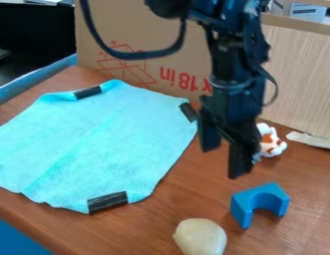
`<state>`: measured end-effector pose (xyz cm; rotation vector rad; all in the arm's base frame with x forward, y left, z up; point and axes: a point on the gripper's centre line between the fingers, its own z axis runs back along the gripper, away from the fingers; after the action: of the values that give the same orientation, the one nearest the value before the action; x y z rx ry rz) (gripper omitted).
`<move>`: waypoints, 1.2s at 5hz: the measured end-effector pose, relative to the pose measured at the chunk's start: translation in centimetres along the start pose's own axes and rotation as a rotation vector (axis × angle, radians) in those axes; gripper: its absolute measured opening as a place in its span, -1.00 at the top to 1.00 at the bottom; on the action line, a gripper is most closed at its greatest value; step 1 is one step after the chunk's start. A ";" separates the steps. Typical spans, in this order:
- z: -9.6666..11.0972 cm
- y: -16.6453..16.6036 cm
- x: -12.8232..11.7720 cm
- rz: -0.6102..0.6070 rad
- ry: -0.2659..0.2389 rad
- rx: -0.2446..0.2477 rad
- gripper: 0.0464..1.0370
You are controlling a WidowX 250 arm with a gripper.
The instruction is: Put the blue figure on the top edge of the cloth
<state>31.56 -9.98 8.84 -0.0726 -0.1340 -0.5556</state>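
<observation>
Over the table [187, 191], the tool [224, 163] hangs wide and empty; for picking, it must next lower to the blue arch [244, 204].

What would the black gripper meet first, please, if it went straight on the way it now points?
The gripper points down, so probably the tabletop first, though one finger might catch the blue block; depth is unclear.

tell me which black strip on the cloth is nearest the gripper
The strip at the cloth's right corner in the picture: it sits close beside the gripper, while the top-left strip and bottom strip lie farther off.
</observation>
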 end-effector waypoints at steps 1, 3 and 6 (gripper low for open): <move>-1.7 -0.7 -0.1 0.003 0.047 -0.014 -0.92; -3.9 -1.6 0.9 -0.018 0.031 0.006 -0.92; -6.5 -1.9 0.2 0.057 0.021 -0.016 0.31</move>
<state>31.45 -12.35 2.53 -0.0859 -0.1070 -0.5002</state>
